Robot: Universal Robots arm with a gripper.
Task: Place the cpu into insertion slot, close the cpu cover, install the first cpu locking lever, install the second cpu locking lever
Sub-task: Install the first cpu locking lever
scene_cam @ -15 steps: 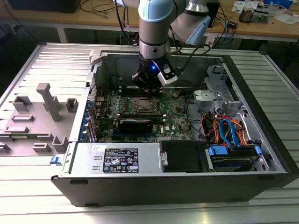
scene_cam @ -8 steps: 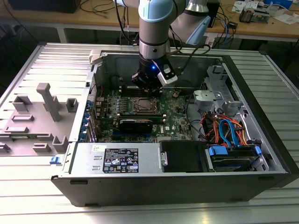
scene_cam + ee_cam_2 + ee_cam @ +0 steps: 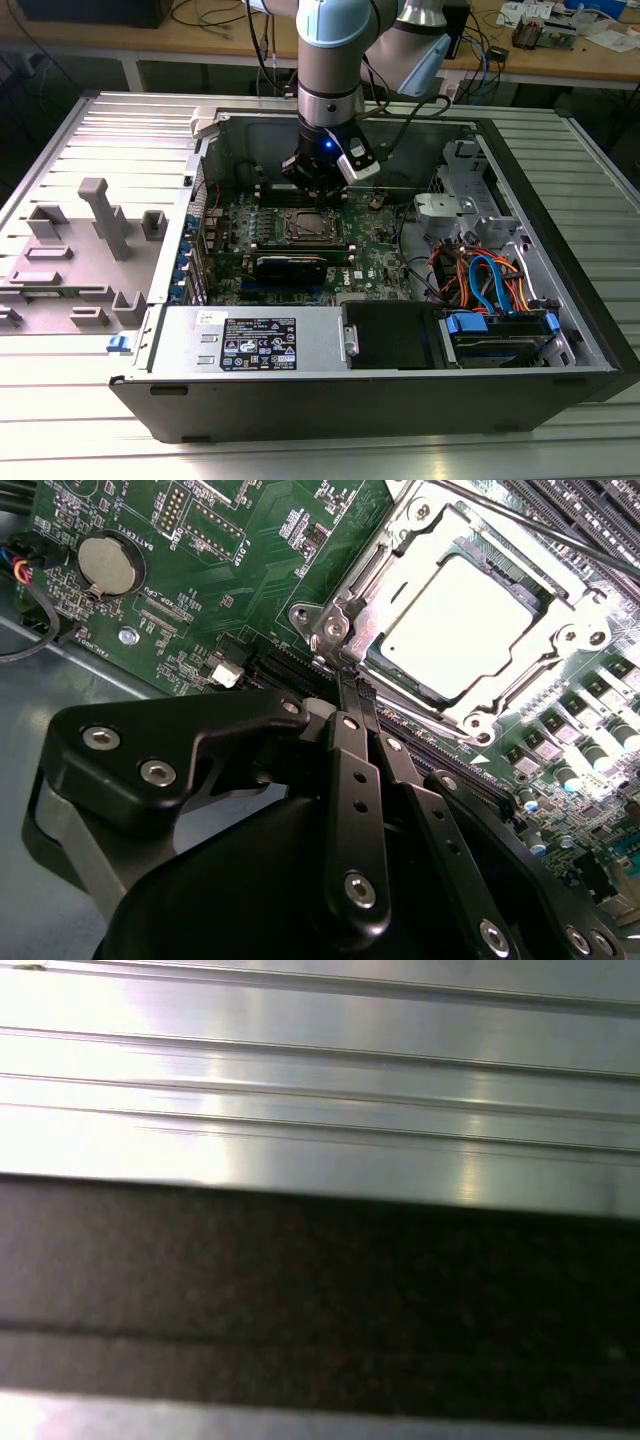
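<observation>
Second wrist view gives me the silver cpu (image 3: 465, 630) seated under its cover (image 3: 345, 605), just beyond my closed end effector (image 3: 357, 692).

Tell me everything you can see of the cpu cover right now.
The cpu cover is a thin silver metal square frame with a large square window, lying flat over the socket in the second wrist view. The pale silver-grey cpu shows through that window. Screws sit at its corners and a thin metal lever rod crosses past its far edge. The black gripper, fingers together, has its tips at the frame's near corner.
</observation>
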